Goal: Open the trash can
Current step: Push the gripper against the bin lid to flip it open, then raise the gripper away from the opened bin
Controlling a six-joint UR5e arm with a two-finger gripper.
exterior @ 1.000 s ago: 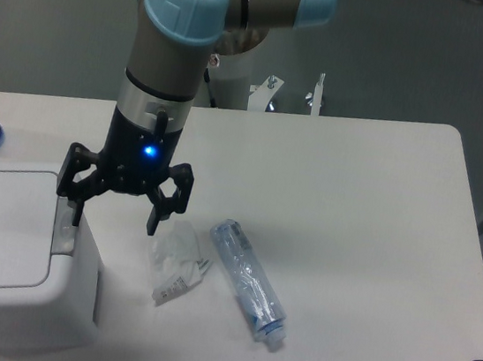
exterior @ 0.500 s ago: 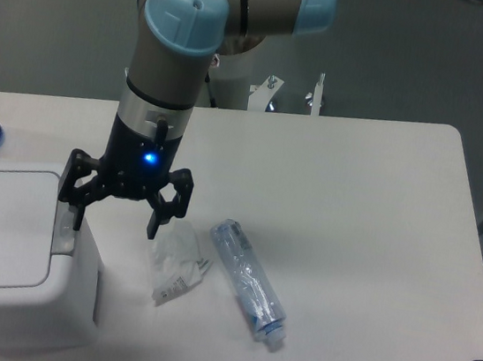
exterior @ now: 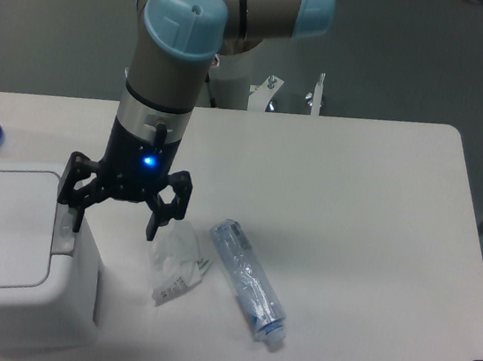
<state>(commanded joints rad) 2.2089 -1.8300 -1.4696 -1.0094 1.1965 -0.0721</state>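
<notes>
White trash can [exterior: 8,265] sits shut. The gripper [exterior: 116,217] hangs spread wide, holding nothing, one finger just above the grey button [exterior: 64,230]. Push straight down, gently.

The trash can [exterior: 8,265] looks like smooth white plastic; the lying bottle [exterior: 248,281] is clear crinkled plastic; the table [exterior: 353,213] is matt white.
</notes>
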